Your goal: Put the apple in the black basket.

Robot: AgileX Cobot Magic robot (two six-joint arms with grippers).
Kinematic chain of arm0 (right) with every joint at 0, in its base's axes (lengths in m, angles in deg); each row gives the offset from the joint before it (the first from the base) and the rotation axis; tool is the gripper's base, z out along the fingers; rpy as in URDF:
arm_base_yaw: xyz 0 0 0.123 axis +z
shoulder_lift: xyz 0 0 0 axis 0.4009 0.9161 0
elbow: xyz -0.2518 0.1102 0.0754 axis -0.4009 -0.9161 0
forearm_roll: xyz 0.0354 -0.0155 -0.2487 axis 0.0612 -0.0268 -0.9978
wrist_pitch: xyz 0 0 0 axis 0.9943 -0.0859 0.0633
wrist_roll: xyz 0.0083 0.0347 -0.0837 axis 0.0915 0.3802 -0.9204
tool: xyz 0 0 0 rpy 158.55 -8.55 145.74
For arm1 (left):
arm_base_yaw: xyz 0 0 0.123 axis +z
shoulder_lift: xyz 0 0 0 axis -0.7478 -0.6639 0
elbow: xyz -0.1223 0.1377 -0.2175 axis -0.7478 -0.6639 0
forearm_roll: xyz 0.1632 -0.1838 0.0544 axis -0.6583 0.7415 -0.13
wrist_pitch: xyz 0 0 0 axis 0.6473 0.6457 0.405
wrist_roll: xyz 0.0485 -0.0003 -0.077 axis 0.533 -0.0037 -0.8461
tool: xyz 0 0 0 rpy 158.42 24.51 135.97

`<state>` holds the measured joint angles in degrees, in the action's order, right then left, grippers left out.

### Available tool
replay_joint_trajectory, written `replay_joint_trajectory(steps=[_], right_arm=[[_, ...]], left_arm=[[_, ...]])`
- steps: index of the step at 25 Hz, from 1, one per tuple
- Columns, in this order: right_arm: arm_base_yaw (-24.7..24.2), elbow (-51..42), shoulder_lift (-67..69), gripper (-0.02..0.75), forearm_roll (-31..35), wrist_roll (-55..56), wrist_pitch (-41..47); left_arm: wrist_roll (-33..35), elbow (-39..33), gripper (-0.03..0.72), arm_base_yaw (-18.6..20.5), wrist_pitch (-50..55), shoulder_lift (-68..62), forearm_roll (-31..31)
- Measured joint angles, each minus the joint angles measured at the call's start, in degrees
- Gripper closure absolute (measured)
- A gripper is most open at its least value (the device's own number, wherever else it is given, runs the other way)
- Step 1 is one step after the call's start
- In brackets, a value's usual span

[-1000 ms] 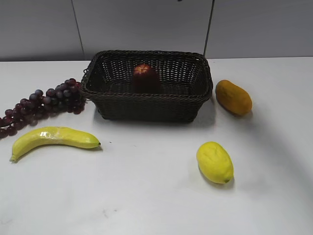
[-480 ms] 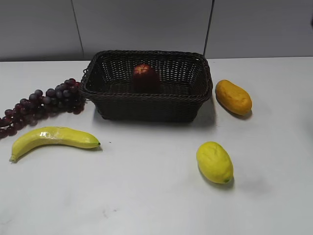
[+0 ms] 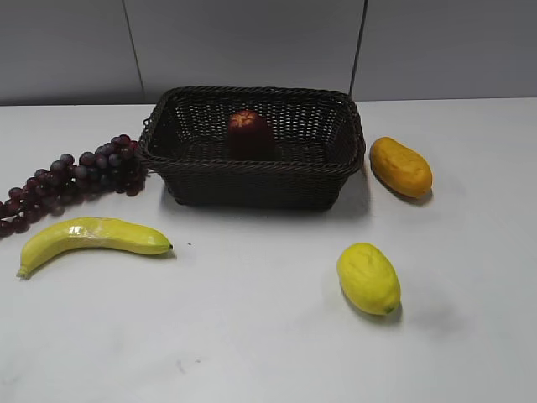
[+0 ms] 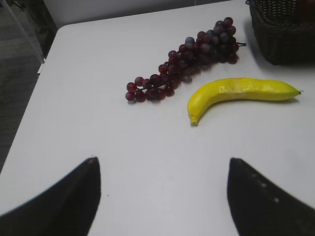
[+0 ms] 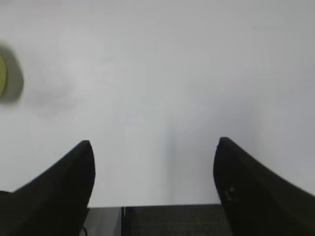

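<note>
The apple (image 3: pixel 247 130) sits inside the black basket (image 3: pixel 252 172), upright on the woven floor toward the far wall, its yellowish dimple facing up. Judging from that, the task looks finished, with nothing left to carry.

Neither arm shows in the exterior view. The left pincer (image 4: pixel 162 196) is spread wide and empty above the bare bench (image 4: pixel 98 73); ahead of it lie the grape bunch (image 4: pixel 184 61) and, a little to its right, the banana (image 4: pixel 236 93), with a corner of the basket far ahead on the right. The right pincer (image 5: pixel 152 177) is also spread and holds nothing; only bare bench lies ahead, with a yellow sliver at its far left that is too blurred to name. Only a bit of the apple is in the left wrist view.

If it had to be lifted again, the apple looks firm, light and glossy, so it would probably slip under a glancing grip. The safest hold seems to be across its widest girth from above, fingers on opposite flanks, coming straight down to clear the flared walls. The lemon (image 3: pixel 367 278) and mango (image 3: pixel 400 166) lie well clear.
</note>
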<state>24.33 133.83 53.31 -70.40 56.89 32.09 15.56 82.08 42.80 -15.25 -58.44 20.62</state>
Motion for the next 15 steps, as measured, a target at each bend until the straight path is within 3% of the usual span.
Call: replay_joint_trajectory(steps=[8, 15], right_arm=[[0.0, -18.0, -18.3, 0.169, 2.2, -0.1, -0.2], [0.0, -21.4, -31.6, 0.169, 3.2, -0.1, 3.1]], left_arm=[[0.0, 0.0, 0.099, 0.0, 0.0, 0.0, 0.0], [0.0, 0.0, 0.099, 0.0, 0.0, 0.0, 0.0]])
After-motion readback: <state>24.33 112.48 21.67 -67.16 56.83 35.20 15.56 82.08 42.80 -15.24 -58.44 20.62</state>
